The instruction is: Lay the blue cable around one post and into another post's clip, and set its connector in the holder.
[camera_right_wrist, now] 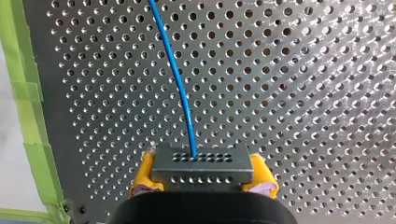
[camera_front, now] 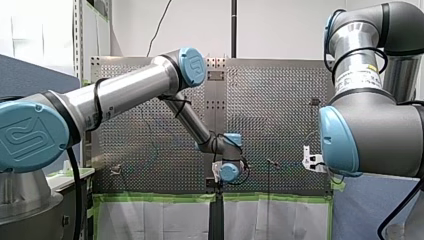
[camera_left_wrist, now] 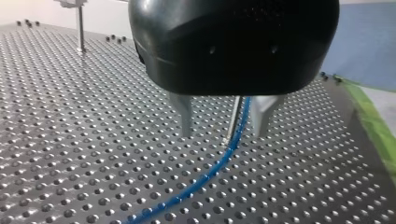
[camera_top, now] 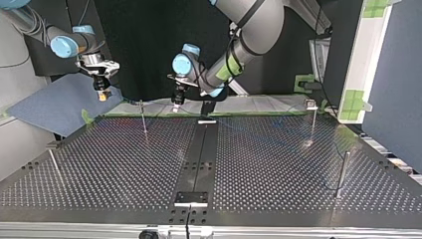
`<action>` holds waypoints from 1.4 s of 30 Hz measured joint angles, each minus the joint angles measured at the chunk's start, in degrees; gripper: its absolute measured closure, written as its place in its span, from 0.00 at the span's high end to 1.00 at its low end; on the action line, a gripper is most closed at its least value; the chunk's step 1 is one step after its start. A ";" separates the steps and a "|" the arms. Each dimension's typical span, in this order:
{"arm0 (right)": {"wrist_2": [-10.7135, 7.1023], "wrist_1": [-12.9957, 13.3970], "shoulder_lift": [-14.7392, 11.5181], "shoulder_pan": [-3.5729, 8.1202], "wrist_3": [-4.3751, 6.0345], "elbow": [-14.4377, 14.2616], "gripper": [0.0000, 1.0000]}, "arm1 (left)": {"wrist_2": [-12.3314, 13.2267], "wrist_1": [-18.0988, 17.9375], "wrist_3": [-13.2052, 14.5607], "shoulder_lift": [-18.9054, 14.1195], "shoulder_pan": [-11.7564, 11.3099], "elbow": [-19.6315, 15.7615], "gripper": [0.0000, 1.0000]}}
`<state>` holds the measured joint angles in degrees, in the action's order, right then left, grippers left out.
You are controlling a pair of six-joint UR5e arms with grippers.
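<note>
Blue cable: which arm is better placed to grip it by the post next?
Left. My left pincer hangs open astride the blue cable, right at a thin post. My right pincer is shut on the connector, so it is not free.

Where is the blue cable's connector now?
In the right wrist view, the connector is clamped between my right pincer's yellow pads, facing the perforated table; the blue cable runs ahead from it.

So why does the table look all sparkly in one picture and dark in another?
Left wrist view: light skims the perforated table, so each hole rim glints, and the blue cable shines too. Right wrist view: seen straight on, the table looks pale and evenly lit. Top view: seen low against a black backdrop, it looks dark with a faint sheen.
</note>
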<state>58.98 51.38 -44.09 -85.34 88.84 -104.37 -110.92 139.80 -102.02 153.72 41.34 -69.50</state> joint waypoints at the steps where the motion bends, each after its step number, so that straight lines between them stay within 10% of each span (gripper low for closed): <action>1: 0.00 -0.08 0.01 0.00 -0.04 0.00 0.00 | -0.13 0.32 0.25 -0.02 0.11 0.00 1.00; 16: 0.00 -0.79 0.06 -0.30 -0.27 0.00 0.00 | 4.52 2.54 4.44 -0.05 4.23 0.75 1.00; 35: 0.00 -1.18 0.06 -0.92 -0.33 0.01 0.00 | 13.85 4.92 -3.09 0.06 7.09 5.11 1.00; 42: 0.00 -1.31 0.07 -1.23 -0.32 0.01 0.00 | 12.26 5.07 -4.11 0.09 6.90 5.15 1.00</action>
<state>58.98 50.06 -44.02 -86.58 88.52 -104.37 -98.66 144.87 -106.13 153.82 48.24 -64.34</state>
